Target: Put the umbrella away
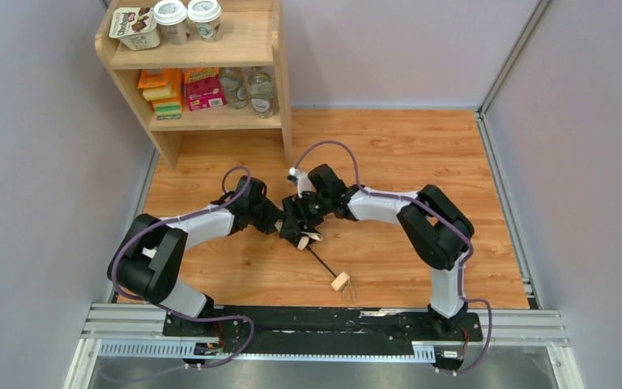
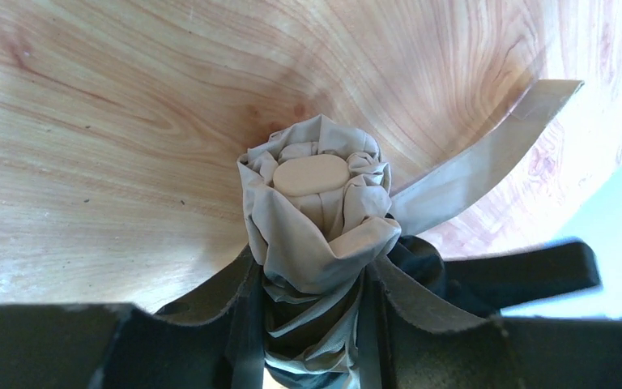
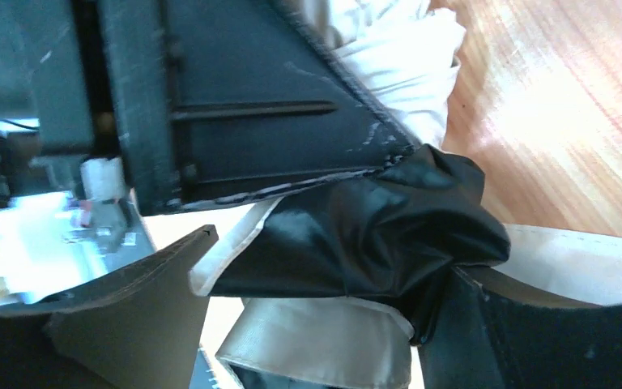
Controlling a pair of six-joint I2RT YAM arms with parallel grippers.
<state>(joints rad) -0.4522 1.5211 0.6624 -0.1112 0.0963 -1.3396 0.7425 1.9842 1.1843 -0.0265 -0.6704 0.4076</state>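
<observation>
Umbrella [image 2: 316, 219] canopy bunched, pinched in left gripper [image 2: 312, 308], right gripper [image 3: 332, 263] hold unclear, canopy hidden from above

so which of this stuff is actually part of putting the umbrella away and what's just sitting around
Part of the job:
- umbrella, bunched in the left arm's jaws
- its wooden handle
- its strap

Just lying about:
- wooden shelf
- lidded cups
- tub
- boxes
- bottles
</observation>
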